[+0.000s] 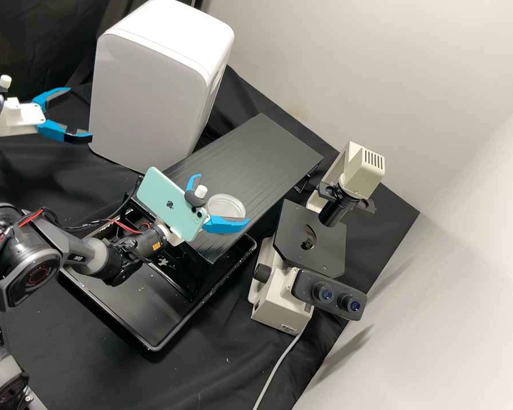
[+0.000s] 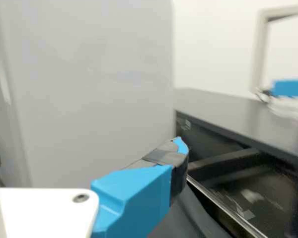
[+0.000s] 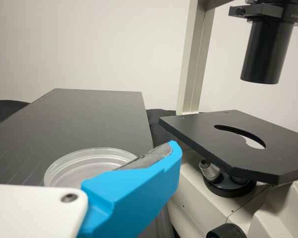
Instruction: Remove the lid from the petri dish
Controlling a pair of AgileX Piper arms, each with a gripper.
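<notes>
- Right hand (image 1: 219, 200): spread wide and gripping nothing, its two blue fingers (image 1: 228, 225) straddling the petri dish (image 1: 227, 206).
- Dish lies flat between those fingers on a black ribbed platform (image 1: 256, 159). One finger runs along its rim; cannot tell if it touches.
- Microscope (image 1: 310, 256) stands just past the right fingertips, on the counter (image 1: 222, 353).
- Left hand (image 1: 78, 113): open and empty, well apart from the dish, fingertips near a white box (image 1: 159, 80).
</notes>
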